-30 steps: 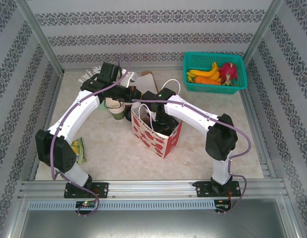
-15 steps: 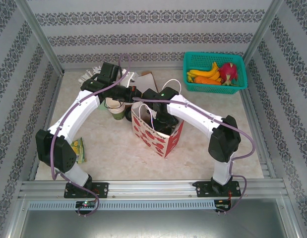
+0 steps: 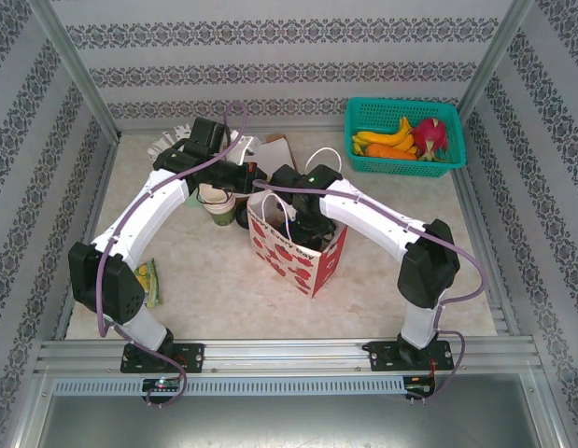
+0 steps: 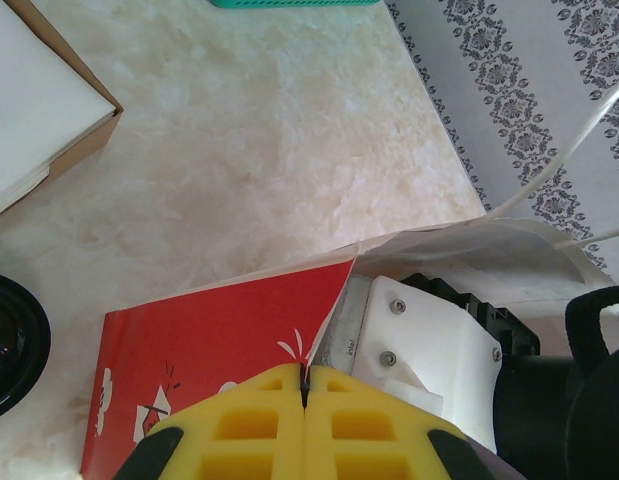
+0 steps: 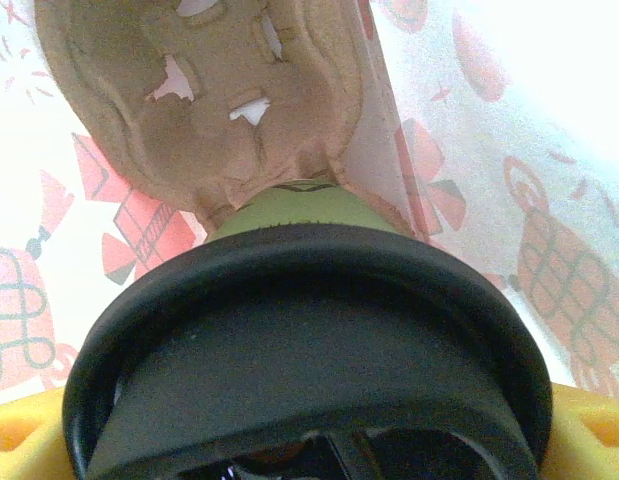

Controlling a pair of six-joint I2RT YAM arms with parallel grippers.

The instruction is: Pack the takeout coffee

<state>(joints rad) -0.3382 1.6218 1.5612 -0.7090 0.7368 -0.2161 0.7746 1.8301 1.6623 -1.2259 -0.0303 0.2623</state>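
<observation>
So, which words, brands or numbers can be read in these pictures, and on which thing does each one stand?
"intel": on the silver camera module next to the bag, printed sideways.
red paper bag: white drawings on its red side.
takeout coffee: no text can be read on its black lid.

The top external camera looks down from above and behind the arm bases [image 3: 156, 357], far enough back to take in the whole table [image 3: 223, 280]. The left wrist camera sits close over its yellow left fingers [image 4: 249, 430], facing across the table toward the wall [image 4: 529, 80]. The right wrist camera points down inside the paper bag [image 3: 293, 261], very near the takeout coffee [image 5: 309, 340]. All three views share the bag.
</observation>
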